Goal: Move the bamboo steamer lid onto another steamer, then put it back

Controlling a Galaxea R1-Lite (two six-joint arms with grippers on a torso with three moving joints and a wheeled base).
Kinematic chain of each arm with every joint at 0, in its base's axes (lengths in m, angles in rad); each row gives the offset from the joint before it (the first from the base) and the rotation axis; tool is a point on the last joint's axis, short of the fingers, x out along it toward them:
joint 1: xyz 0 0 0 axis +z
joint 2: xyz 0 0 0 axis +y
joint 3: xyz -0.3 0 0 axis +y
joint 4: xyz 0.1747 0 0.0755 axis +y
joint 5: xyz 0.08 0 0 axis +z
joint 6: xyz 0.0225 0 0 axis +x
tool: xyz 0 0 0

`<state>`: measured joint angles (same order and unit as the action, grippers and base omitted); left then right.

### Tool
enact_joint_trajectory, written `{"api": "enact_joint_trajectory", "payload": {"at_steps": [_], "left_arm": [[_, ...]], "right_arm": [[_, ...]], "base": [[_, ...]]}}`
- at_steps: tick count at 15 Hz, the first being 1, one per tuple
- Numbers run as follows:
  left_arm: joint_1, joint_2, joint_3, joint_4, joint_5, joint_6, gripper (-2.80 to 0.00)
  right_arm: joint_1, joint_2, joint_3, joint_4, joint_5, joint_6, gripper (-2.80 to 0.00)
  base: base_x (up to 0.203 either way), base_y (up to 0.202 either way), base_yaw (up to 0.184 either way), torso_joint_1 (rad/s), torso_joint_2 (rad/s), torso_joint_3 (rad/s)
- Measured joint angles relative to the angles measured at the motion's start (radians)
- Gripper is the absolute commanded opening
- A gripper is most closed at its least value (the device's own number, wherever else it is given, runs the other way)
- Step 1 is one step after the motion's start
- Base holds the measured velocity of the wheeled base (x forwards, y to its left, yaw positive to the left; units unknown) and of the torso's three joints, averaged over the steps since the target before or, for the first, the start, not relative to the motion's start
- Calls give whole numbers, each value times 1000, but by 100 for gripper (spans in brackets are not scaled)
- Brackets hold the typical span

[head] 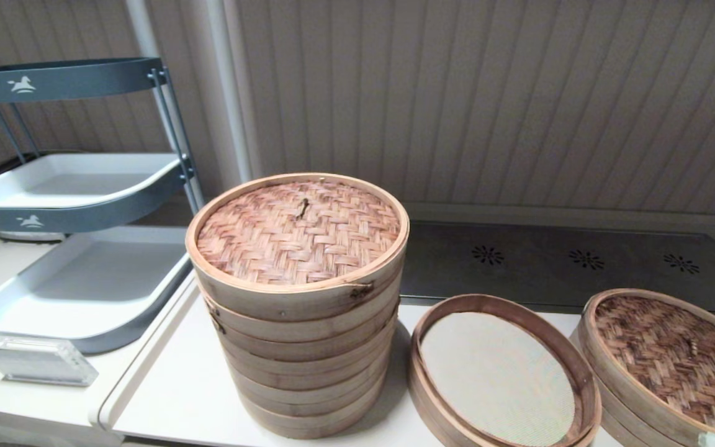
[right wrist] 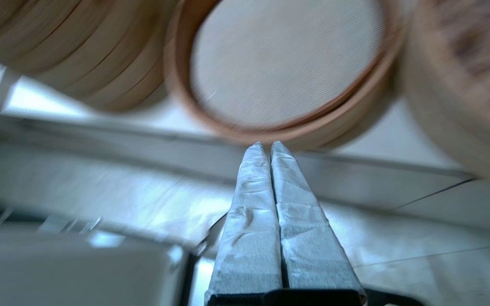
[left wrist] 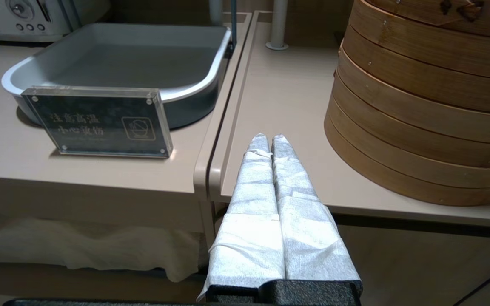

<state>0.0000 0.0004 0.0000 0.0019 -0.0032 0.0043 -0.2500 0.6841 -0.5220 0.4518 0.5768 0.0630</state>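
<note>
Right pincer (right wrist: 270,146): wrapped fingers pressed together, nothing between them, touching nothing. It hangs off the front edge of the worktop (right wrist: 151,114), below the rim line, tips aimed at the open steamer.

Just past the tips, straight ahead: the low steamer (right wrist: 287,63), reddish-brown rim, pale cloth liner, no lid on it. That is the drop target.

Beyond and off to the pincer's outer side: the bamboo steamer lid (head: 674,357), dark herringbone weave, small centre knot, pale band rim. It sits seated on its own steamer at the far right of the worktop, just beside the low steamer; I cannot tell whether the two rims touch. In the right wrist view only its near rim (right wrist: 462,93) and part of its woven top show. The lid is round, so no long axis to line up with; the rim or the knot is the grip option.

Key relation: lid lies up and to the right of the right pincer, low steamer between lid and the tall stack (head: 298,304). Right arm is clearly the nearer one. My read: pincer must open before any grip on the rim.

Left pincer (left wrist: 268,142): also closed tight and holding nothing, parked at the worktop's front edge, the tall stack off to its inner side, an acrylic sign (left wrist: 98,121) and grey tray (left wrist: 113,53) on the other. Well apart from the lid.
</note>
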Motion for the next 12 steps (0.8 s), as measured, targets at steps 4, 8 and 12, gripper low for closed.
{"api": "enact_joint_trajectory", "payload": {"at_steps": [4, 8, 12], "left_arm": [[0, 0, 0, 0, 0, 0, -280], [0, 0, 0, 1, 0, 0, -280], [0, 0, 0, 1, 0, 0, -280]], "right_arm": [[104, -116, 89, 38, -20, -11, -280], [152, -264, 275, -129, -252, -49, -280], [197, -422, 387, -266, -418, -57, -280]], "base": [[0, 0, 0, 0, 0, 0], [0, 0, 0, 0, 0, 0], [0, 0, 0, 0, 0, 0]]}}
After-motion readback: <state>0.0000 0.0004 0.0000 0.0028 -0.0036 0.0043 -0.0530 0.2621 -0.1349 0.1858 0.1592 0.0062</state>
